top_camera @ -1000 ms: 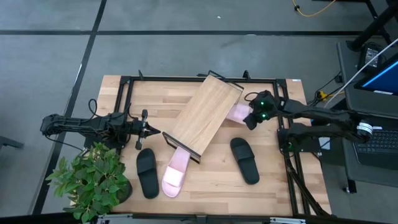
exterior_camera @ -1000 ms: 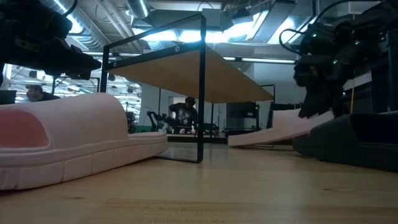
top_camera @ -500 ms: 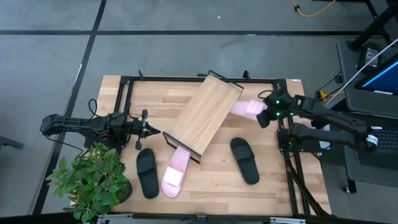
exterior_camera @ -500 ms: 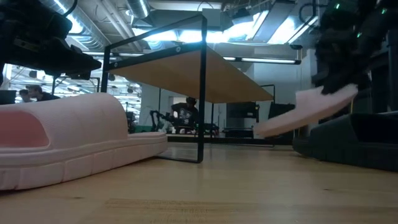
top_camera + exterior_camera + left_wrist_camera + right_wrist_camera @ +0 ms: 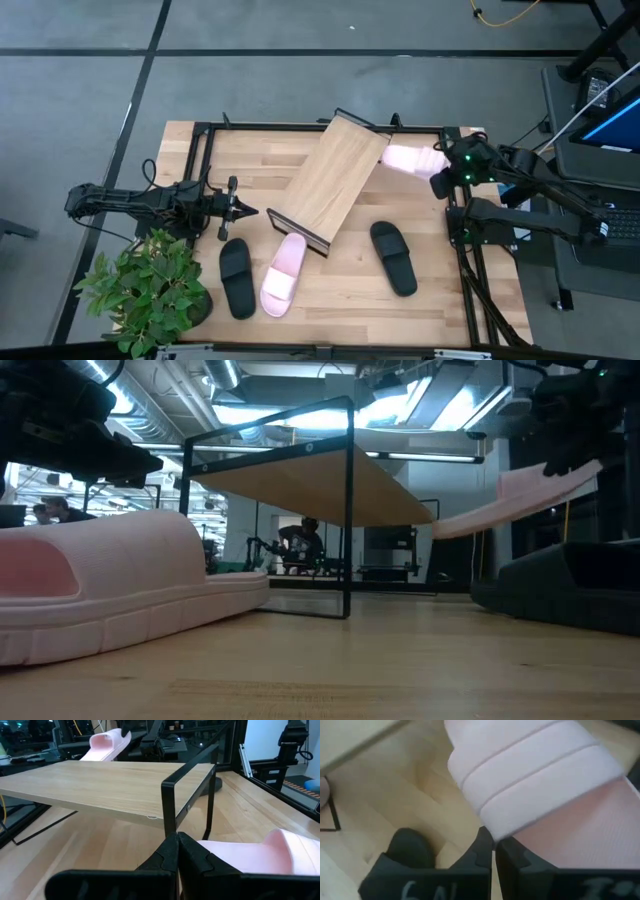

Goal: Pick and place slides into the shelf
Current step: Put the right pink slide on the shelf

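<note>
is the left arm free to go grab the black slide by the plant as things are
Probably yes. The left hand is shut and holds nothing, and the black slide lies on the table just in front of it with bare wood between them. The plant sits beside the slide, and the pink slide lies on its other side.

In the low view the near pink slide [image 5: 110, 585] is cut off at nine o'clock, and the black slide [image 5: 570, 590] runs out at three o'clock. The right claw [image 5: 443, 175] is mostly out of that frame at one o'clock. The potted plant [image 5: 150, 290] hides the surface [image 5: 340, 300] corner at seven o'clock. The person [image 5: 298, 545] beyond the shelf [image 5: 320, 485] is too small to make out.
</note>
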You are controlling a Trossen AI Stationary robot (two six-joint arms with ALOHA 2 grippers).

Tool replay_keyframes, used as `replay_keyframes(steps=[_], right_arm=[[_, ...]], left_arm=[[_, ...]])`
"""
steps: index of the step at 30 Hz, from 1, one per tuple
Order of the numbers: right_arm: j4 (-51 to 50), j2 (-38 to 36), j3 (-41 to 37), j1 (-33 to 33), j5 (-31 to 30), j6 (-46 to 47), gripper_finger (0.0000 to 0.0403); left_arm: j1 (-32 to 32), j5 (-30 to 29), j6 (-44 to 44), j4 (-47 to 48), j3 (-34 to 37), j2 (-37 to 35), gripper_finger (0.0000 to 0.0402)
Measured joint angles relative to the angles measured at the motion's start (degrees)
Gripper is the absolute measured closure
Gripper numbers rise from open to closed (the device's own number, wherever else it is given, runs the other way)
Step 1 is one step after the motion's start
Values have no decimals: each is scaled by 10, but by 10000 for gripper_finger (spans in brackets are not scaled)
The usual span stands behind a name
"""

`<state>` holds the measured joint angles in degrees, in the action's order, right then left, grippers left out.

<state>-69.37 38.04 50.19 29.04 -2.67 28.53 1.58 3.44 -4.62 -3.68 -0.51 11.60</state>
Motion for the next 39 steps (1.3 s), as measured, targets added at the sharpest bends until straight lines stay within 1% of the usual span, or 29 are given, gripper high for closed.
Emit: replay_keyframes(steps=[4, 8, 10, 15, 18, 24, 28, 33, 36, 39], right_arm=[[-32, 0, 0, 0, 4, 17, 395], [-33, 0, 0, 0, -9, 25, 395], [-32, 0, 0, 0, -28, 23, 395], [-3, 0, 0, 0, -108, -2, 395], [29, 0, 0, 0, -135, -22, 395], [104, 0, 0, 0, -134, -69, 395], [157, 0, 0, 0, -158, -119, 395], [218, 0, 0, 0, -159, -163, 395], [244, 0, 0, 0, -141, -185, 395], [275, 1, 0, 0, -92, -197, 395]], left_arm=[[0, 0, 0, 0, 0, 0, 401], [0, 0, 0, 0, 0, 0, 401], [0, 0, 0, 0, 0, 0, 401], [0, 0, 0, 0, 0, 0, 401], [0, 0, 0, 0, 0, 0, 401], [0, 0, 0, 0, 0, 0, 401], [0, 0, 0, 0, 0, 0, 401], [0, 0, 0, 0, 0, 0, 401], [0, 0, 0, 0, 0, 0, 401], [0, 0, 0, 0, 0, 0, 401]])
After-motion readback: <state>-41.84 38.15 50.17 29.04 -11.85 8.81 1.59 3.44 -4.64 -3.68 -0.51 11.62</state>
